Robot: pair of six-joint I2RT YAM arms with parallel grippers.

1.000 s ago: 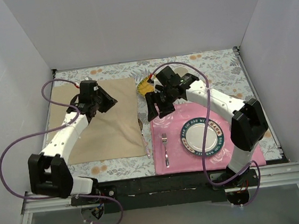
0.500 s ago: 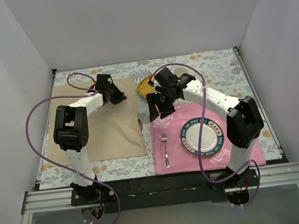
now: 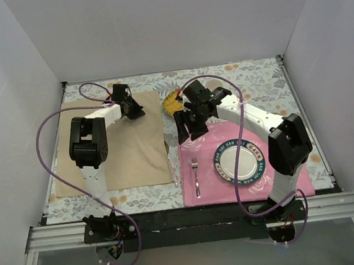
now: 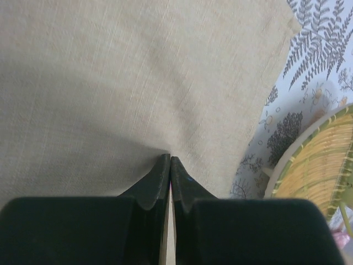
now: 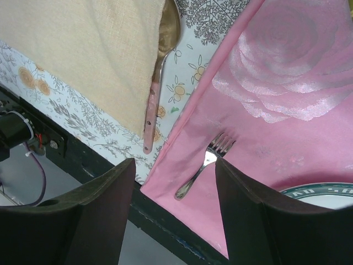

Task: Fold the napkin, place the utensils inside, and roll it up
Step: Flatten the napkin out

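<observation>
Beige napkin [image 4: 110, 83], pinched at claw tips.
Jaws of left gripper [image 4: 170, 160] together on a cloth pucker, napkin corner ahead-right; right gripper [image 5: 174, 165] jaws apart, fork [image 5: 205, 164] below between them.

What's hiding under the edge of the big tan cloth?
A spoon pokes out from under the edge of the napkin: its pinkish handle and part of its bowl show. The rest of the bowl is covered; anything else underneath can't be seen.
</observation>
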